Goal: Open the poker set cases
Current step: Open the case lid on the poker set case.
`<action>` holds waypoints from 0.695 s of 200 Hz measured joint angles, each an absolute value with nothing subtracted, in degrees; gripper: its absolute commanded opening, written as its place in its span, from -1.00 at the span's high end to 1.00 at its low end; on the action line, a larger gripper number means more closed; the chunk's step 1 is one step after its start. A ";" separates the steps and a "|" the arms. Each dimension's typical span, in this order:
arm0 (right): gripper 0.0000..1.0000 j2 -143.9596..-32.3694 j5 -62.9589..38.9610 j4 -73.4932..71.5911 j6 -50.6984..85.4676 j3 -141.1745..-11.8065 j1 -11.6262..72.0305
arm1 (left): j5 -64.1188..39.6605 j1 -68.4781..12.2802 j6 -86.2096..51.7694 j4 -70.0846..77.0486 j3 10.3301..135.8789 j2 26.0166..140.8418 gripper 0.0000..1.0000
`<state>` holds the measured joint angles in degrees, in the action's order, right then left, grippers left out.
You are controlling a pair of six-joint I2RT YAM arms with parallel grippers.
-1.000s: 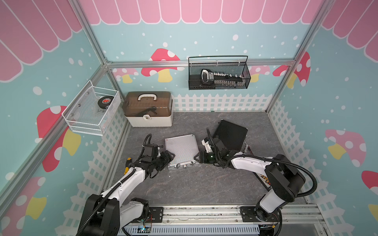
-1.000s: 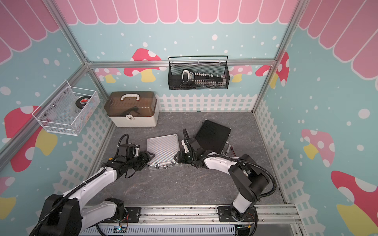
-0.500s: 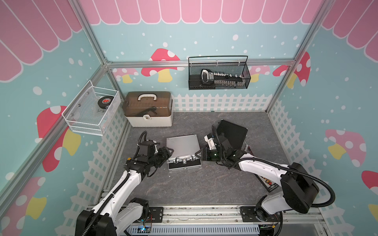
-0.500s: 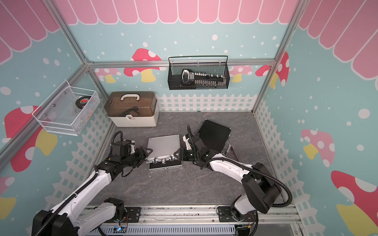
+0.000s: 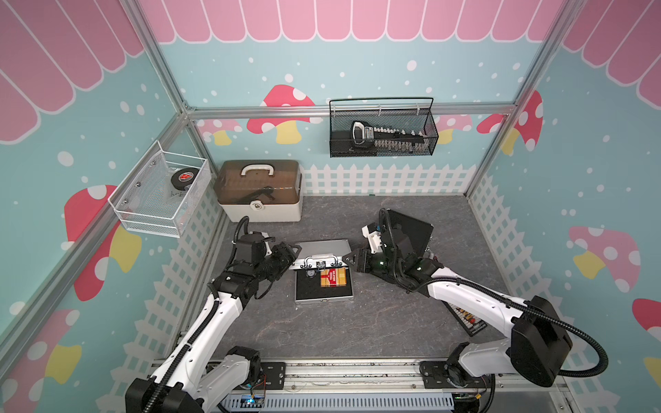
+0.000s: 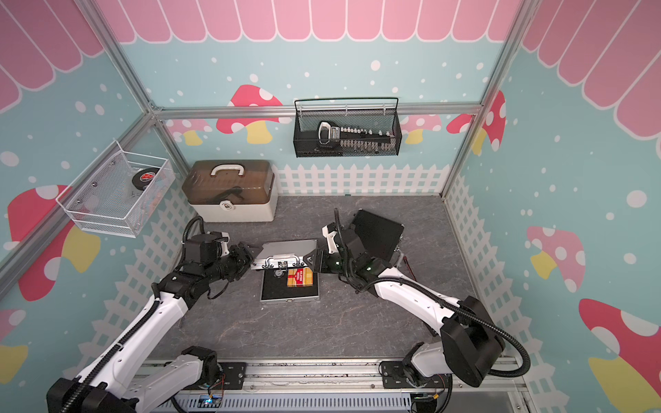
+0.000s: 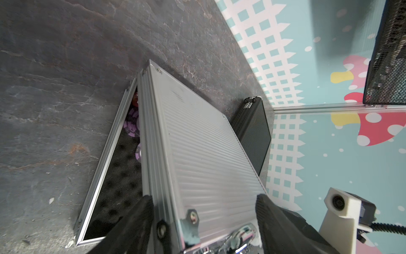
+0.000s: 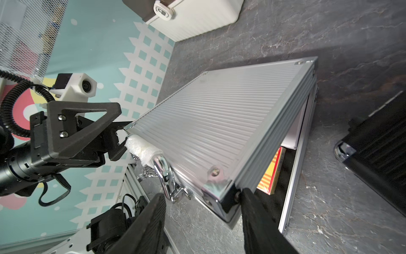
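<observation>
Silver case (image 5: 323,266) lies mid-bench, between the beige box (image 5: 261,191) and the rail, its ribbed lid raised with the handle edge toward the rail and hinge toward the box. Left pincer (image 5: 292,250) and right pincer (image 5: 347,258) each straddle a front lid corner, jaws part-spread. Black case (image 5: 411,232) stands beside it; the card pack's (image 5: 333,278) print reads TEXAS HOLD'EM.

1. Silver case (image 5: 323,250): small, ribbed aluminium, chrome latches and handle. Partly open, one half raised at a slant, the black foam-lined half flat on the table, holding purple chips and a red-yellow card box.
2. Black case (image 5: 411,232): larger, ribbed, tilted, just beside the silver one.
</observation>
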<state>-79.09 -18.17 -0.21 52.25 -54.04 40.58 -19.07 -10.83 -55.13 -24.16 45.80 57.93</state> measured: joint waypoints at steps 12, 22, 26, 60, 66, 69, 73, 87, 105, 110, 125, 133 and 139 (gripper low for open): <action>-0.07 -79.09 -18.04 -0.51 52.84 -54.35 40.32 | -18.90 -10.83 -55.40 -24.27 46.96 58.72 -0.45; -0.07 -79.09 -18.06 -0.84 53.39 -54.43 40.05 | -18.83 -10.83 -55.72 -24.25 47.81 59.51 -0.45; -0.07 -79.09 -18.06 -0.95 53.60 -54.46 39.92 | -18.81 -10.83 -55.86 -24.25 48.14 59.81 -0.45; -0.06 -80.20 -19.11 -1.34 55.11 -56.29 38.26 | -18.55 -10.72 -56.95 -23.49 50.26 62.00 -0.45; -0.06 -80.60 -19.42 -1.41 55.40 -56.90 37.85 | -18.44 -10.63 -57.23 -23.14 50.68 62.33 -0.45; -0.06 -80.79 -19.55 -1.45 55.48 -57.19 37.71 | -18.41 -10.61 -57.34 -22.98 50.85 62.50 -0.45; -0.06 -81.06 -19.75 -1.54 55.68 -57.56 37.43 | -18.35 -10.57 -57.54 -22.72 51.11 62.76 -0.45; -0.06 -81.97 -20.36 -1.76 56.25 -58.83 36.60 | -18.02 -10.50 -58.15 -21.80 51.96 63.64 -0.45; -0.06 -83.07 -21.15 -2.09 57.10 -60.16 35.59 | -17.69 -10.48 -58.63 -20.82 52.90 64.73 -0.45; -0.06 -83.44 -21.32 -2.35 57.43 -60.53 35.29 | -17.63 -10.48 -58.78 -20.47 53.08 65.04 -0.45; -0.06 -84.51 -21.85 -3.09 58.28 -61.56 34.50 | -17.47 -10.37 -59.24 -19.53 53.76 65.95 -0.45; -0.06 -85.23 -22.15 -3.60 58.87 -62.11 34.04 | -17.43 -10.26 -59.66 -18.96 54.08 66.50 -0.45; -0.06 -85.80 -22.46 -4.03 59.33 -62.52 33.67 | -17.34 -10.22 -59.90 -18.55 54.39 66.94 -0.45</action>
